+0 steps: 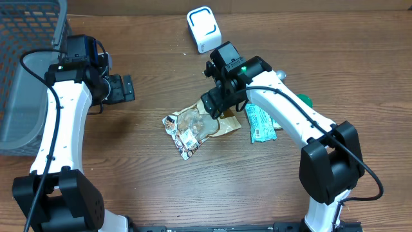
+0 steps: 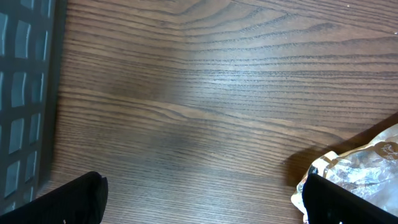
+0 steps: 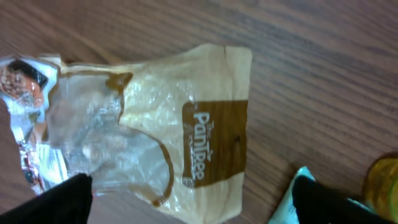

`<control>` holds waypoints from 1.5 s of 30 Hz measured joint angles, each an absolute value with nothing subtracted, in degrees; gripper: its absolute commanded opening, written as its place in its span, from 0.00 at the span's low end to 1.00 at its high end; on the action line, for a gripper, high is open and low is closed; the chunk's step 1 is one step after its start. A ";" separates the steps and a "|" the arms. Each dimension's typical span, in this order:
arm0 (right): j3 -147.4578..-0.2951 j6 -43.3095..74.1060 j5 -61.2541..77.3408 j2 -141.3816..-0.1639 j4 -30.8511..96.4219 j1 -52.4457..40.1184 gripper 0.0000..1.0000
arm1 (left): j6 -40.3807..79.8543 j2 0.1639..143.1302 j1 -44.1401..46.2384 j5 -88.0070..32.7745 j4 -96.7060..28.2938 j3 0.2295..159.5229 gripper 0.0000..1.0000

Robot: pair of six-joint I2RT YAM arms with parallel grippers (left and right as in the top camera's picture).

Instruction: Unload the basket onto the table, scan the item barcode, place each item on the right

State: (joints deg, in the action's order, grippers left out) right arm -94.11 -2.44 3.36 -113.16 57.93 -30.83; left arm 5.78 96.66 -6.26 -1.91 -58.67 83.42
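Clear snack bag [image 1: 193, 125] lying mid-frame, right gripper [image 1: 215, 103] hanging spread wide over its upper-right edge, grasping nothing, left gripper [image 1: 123, 89] gaping empty at centre-left, teal packet [image 1: 261, 122] crowding the bag's right side, table [image 1: 244, 187] showing bare wood below.

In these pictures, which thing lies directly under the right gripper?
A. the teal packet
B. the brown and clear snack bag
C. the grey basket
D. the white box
B: in the right wrist view the brown and clear snack bag lies flat on the table right below the open right gripper, while the teal packet sits off to one side.
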 measured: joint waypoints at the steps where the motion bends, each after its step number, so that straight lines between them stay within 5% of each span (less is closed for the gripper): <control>1: -94.11 -2.13 3.31 -113.16 57.80 -30.83 1.00 | 5.78 96.66 -6.26 -1.91 -58.67 83.42 1.00; 45: -94.11 -0.58 2.74 -113.43 57.58 -30.83 1.00 | 5.78 95.09 -5.63 -1.89 -58.67 83.42 1.00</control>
